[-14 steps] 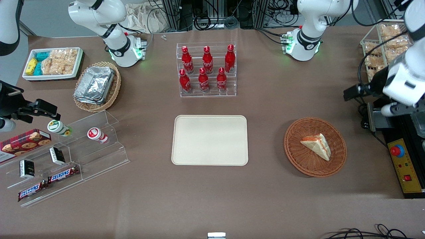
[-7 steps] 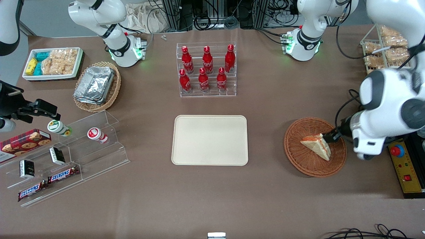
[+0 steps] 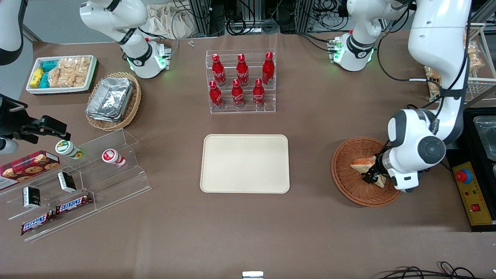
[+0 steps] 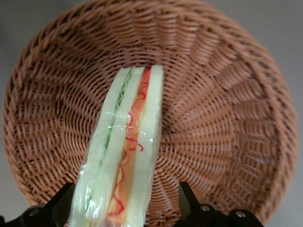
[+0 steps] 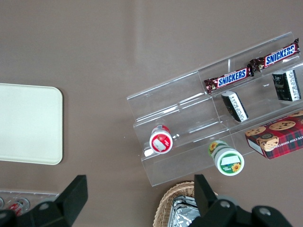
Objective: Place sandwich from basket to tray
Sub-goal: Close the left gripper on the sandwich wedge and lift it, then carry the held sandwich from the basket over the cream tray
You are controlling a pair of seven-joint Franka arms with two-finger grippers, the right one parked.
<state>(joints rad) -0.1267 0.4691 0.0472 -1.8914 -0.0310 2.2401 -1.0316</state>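
The sandwich (image 3: 361,164) lies in the reddish-brown wicker basket (image 3: 348,183) toward the working arm's end of the table. My gripper (image 3: 372,176) is low over the basket, and the arm covers part of the sandwich. In the left wrist view the sandwich (image 4: 128,137) stands on edge in the basket (image 4: 227,118), with its orange-red and green filling showing. My gripper (image 4: 125,210) is open with one finger on each side of the sandwich. One finger is close against the sandwich and the other stands apart from it. The beige tray (image 3: 245,163) lies empty at the table's middle.
A clear rack of red bottles (image 3: 242,81) stands farther from the camera than the tray. A tan basket with foil containers (image 3: 113,100), a white snack tray (image 3: 61,73) and a clear snack stand (image 3: 77,182) lie toward the parked arm's end. A yellow control box (image 3: 471,193) sits beside the basket.
The left arm swung in from the table's end and came down over the basket. Its gripper went from high up to straddling the sandwich. The sandwich has not moved.
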